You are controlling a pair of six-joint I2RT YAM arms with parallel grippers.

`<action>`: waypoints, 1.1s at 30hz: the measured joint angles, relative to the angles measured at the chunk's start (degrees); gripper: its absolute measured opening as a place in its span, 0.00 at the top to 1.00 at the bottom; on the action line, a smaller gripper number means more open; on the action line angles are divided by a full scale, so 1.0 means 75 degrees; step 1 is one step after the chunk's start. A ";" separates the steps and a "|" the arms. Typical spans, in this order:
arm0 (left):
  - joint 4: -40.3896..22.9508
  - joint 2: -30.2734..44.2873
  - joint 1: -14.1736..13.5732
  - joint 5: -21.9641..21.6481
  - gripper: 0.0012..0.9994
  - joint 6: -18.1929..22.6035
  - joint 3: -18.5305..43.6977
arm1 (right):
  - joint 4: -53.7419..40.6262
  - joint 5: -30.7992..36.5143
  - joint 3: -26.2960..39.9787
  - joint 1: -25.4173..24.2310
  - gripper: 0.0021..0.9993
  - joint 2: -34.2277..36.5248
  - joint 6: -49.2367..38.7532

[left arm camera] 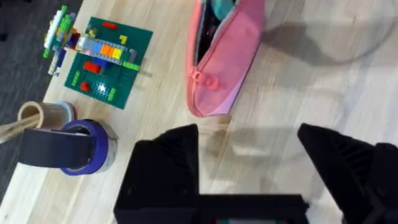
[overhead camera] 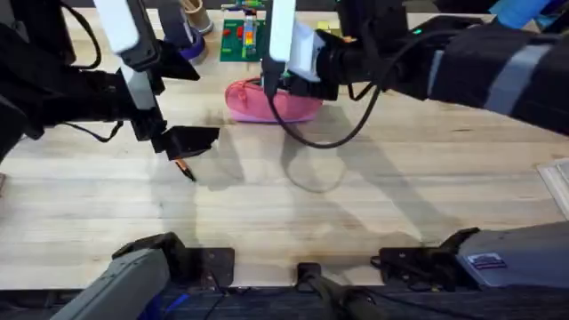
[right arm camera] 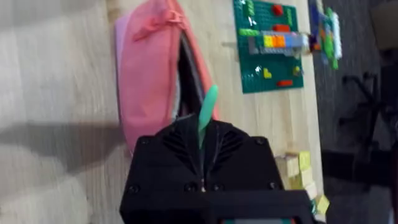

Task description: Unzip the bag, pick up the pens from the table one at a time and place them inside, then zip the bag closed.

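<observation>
Green pen [right arm camera: 207,111] going into bag [overhead camera: 271,100]
R gripper [right arm camera: 202,146] pinches green pen over open bag; L gripper [left arm camera: 249,155] spread, near bag w/ orange pen [overhead camera: 184,168].

Green pen [right arm camera: 207,111] half inside gripper [right arm camera: 202,146].

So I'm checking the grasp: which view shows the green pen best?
The right wrist view: the thin green stick pen is clamped in the right gripper over the open pink fabric pouch. The left wrist view catches its tip above the pouch; overhead hides it.

black arms, white segments, cables
</observation>
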 joint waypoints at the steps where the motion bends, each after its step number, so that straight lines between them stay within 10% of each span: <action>1: 0.0003 0.0000 0.0000 0.0000 0.01 0.0000 0.0000 | 0.0016 -0.0024 0.0000 0.0028 0.97 0.0060 -0.0164; 33: 0.0143 0.0000 0.0000 0.0000 0.01 0.0001 0.0000 | 0.1522 -0.0098 0.0003 0.0435 0.97 0.1478 -0.1460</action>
